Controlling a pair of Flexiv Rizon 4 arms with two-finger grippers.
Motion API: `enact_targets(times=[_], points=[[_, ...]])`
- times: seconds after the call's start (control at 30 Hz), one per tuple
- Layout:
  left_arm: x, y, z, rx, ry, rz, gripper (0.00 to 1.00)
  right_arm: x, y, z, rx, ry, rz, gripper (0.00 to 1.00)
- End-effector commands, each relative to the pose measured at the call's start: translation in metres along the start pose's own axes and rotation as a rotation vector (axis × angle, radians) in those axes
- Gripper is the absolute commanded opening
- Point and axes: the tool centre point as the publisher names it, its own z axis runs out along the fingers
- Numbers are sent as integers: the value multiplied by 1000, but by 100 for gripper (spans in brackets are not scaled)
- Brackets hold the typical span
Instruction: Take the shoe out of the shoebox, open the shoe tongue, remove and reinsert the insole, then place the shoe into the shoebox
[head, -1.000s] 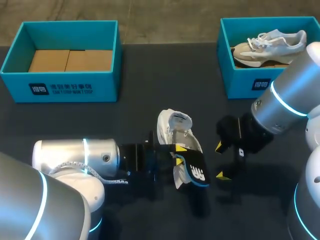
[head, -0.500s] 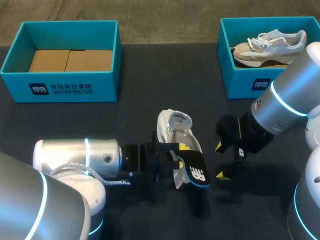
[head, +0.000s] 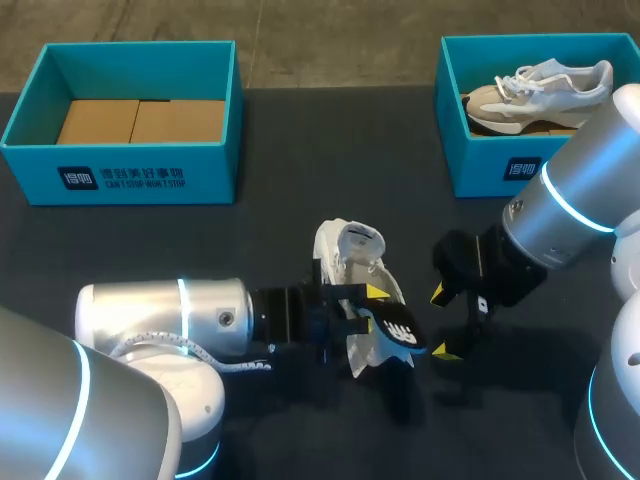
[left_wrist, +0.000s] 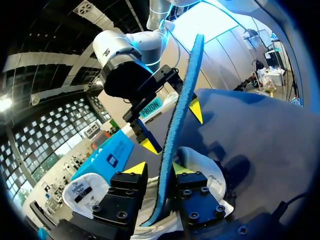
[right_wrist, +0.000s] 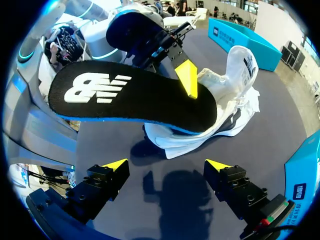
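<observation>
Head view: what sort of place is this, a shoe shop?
Likely a robot lab, not a shop: at a table the left gripper holds a black insole above a white shoe, the right gripper hangs open, teal shoeboxes behind.

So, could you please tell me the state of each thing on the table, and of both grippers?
insole: out of the shoe, held over it.
shoe: lying on the table, tongue pulled open.
left gripper: shut on the insole.
right gripper: open, empty, beside the shoe.
left shoebox: open, no shoe inside.
right shoebox: open, second shoe inside.
</observation>
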Motion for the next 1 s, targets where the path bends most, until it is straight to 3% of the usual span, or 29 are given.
enact_targets(times=[0.03, 0.13, 0.2, 1.0], points=[[-1, -1, 9, -23, 23, 0, 28, 0, 1, 2, 4, -3, 2, 100], [-1, 0, 11, -32, 26, -2, 18, 0, 1, 2, 4, -3, 2, 100], [-1, 0, 11, -36, 25, 0, 0, 0, 1, 2, 4, -3, 2, 100], [-1, 23, 12, -132, -1, 24, 0, 0, 1, 2, 4, -3, 2, 100]])
